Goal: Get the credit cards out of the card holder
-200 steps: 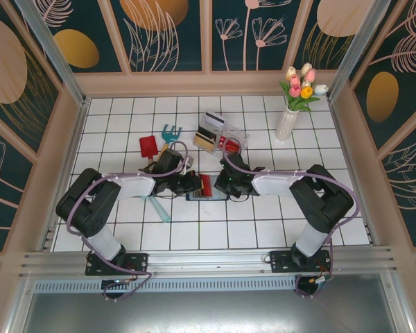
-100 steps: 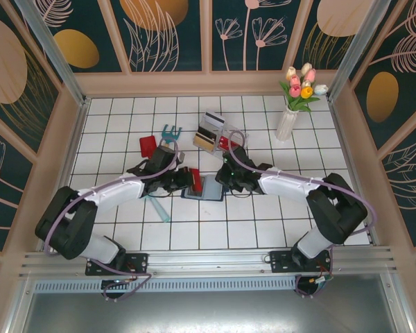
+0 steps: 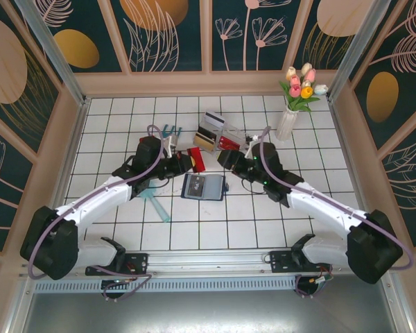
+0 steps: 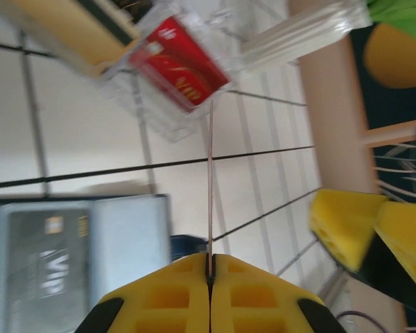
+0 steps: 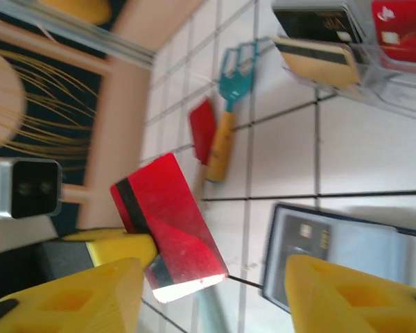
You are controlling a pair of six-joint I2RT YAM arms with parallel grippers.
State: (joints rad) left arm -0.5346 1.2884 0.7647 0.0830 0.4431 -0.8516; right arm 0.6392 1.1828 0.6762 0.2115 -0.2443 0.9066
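The card holder (image 3: 202, 186) lies open and flat on the tiles, blue-grey inside, with a grey credit card (image 5: 301, 239) still in its left pocket. My left gripper (image 3: 188, 164) is shut on a red credit card (image 3: 195, 159), held in the air above and behind the holder. In the left wrist view that card (image 4: 210, 173) shows edge-on, running up from the closed pads (image 4: 187, 277). My right gripper (image 3: 229, 160) hovers open just right of the red card (image 5: 170, 222), with nothing between its fingers (image 5: 347, 291). The card holder (image 4: 83, 257) lies below left.
A clear compartment box (image 3: 215, 135) with several cards stands behind the grippers. A teal rake (image 5: 229, 104) and a red shovel (image 5: 203, 128) lie at the left. A vase of tulips (image 3: 291, 118) stands back right. A pale blue stick (image 3: 157, 205) lies near the left arm.
The left gripper pulled the red card out of the holder and lifted it up and back. The right gripper opened, let go of the holder and drew back. The holder now lies free.
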